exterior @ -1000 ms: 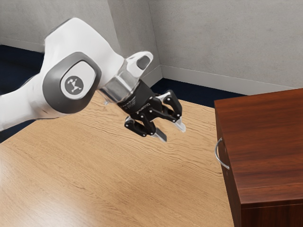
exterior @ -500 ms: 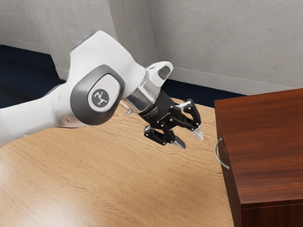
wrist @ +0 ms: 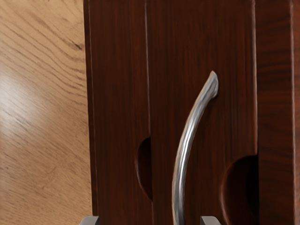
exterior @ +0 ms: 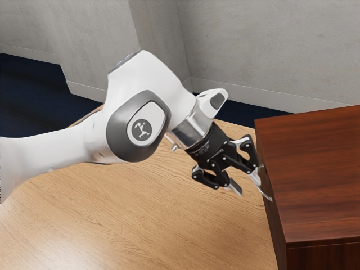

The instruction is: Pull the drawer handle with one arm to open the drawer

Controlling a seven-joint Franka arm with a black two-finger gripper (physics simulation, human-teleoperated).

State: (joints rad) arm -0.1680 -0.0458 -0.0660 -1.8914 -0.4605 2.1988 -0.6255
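Exterior view: the hand hangs with its fingers spread, right up against the drawer handle on the dark cabinet that stands on the counter. To my eye it should ease in until the bar sits deep between the pads, then close squarely before pulling. Wrist view: the drawer handle curves just ahead of the hand, between the two fingertips, not yet pinched.

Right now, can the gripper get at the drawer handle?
Probably yes. The gripper is open and close in front of the handle, with nothing between them. In the wrist view the handle lines up between the two fingertips, so a short advance should bring it inside.
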